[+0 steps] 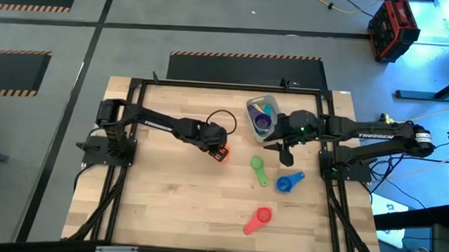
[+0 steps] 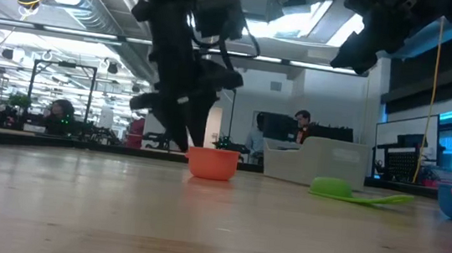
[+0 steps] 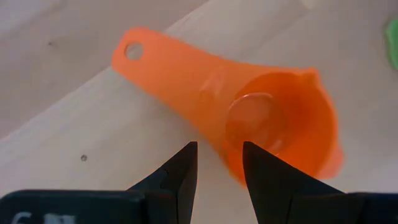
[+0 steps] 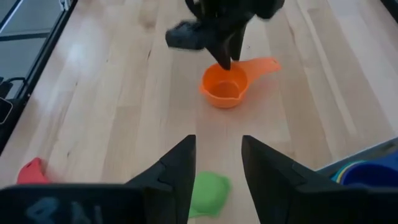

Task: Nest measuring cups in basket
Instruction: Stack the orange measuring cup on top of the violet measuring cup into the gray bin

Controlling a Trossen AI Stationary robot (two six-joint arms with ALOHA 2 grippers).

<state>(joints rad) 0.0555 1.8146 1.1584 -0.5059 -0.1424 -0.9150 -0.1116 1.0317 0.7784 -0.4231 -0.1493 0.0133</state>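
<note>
An orange measuring cup [image 1: 222, 154] [image 3: 267, 118] stands upright on the wooden table near its middle, its handle [image 4: 264, 64] pointing toward the far side. My left gripper [image 3: 217, 165] [image 1: 217, 145] is open and reaches steeply down at the cup, fingertips on either side of the bowl's wall where the handle joins. The basket [image 1: 261, 112] at the far middle holds purple and blue cups. My right gripper [image 4: 217, 165] [image 1: 284, 149] hangs open above the table, beside the basket and over the green cup [image 4: 208, 193]. My left gripper comes from above, slanting down, and its fingers [image 3: 264, 177] stand astride the orange cup's wall by the handle root [image 3: 214, 124]. The cup rests on its base on the table. Whether the fingers touch it, I cannot tell.
A green cup [image 1: 259, 171], a blue cup [image 1: 286, 182] and a red cup [image 1: 258, 219] lie on the right half of the table. The black frame rails [image 1: 124, 167] run along both sides. The near left of the table is bare wood.
</note>
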